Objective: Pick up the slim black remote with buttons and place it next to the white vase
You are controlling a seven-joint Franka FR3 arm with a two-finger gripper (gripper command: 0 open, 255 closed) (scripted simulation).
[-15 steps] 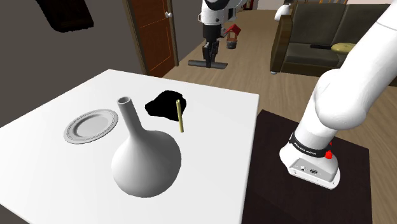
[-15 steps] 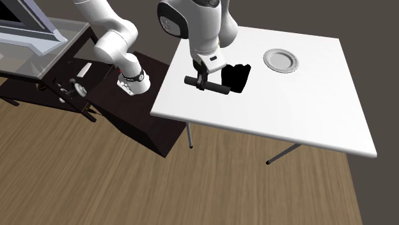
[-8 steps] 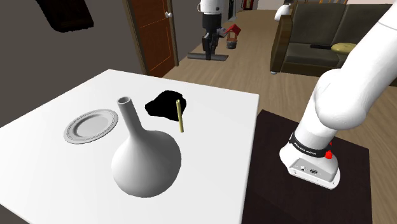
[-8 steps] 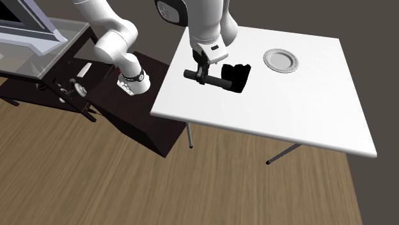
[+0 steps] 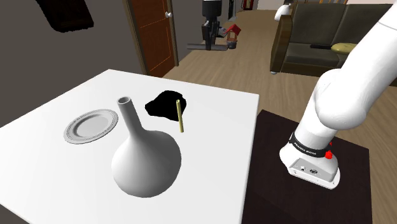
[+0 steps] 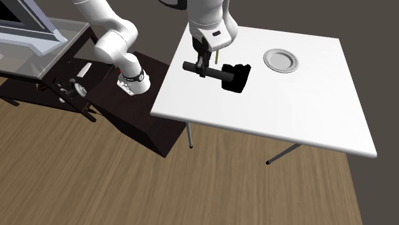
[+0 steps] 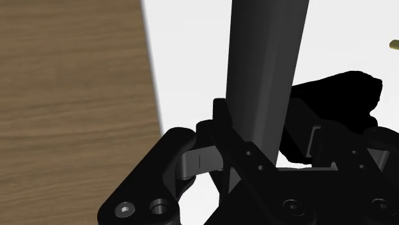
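My gripper is shut on the slim dark remote and holds it level, high above the table's far side. In the second exterior view the gripper clasps the remote near its middle, above the table edge beside a black shape. The wrist view has the remote running as a dark bar between my fingers. The white vase, round-bellied with a narrow neck, stands upright on the white table, nearer the shoulder camera and well apart from the gripper.
A grey plate lies to the vase's left in the shoulder view. A black shape and a thin yellow stick lie behind the vase. The dark stand adjoins the table's right edge. A sofa and a wooden door stand beyond.
The gripper has risen with the remote still held in it, climbing in both exterior views. The vase, plate and stick have not moved.
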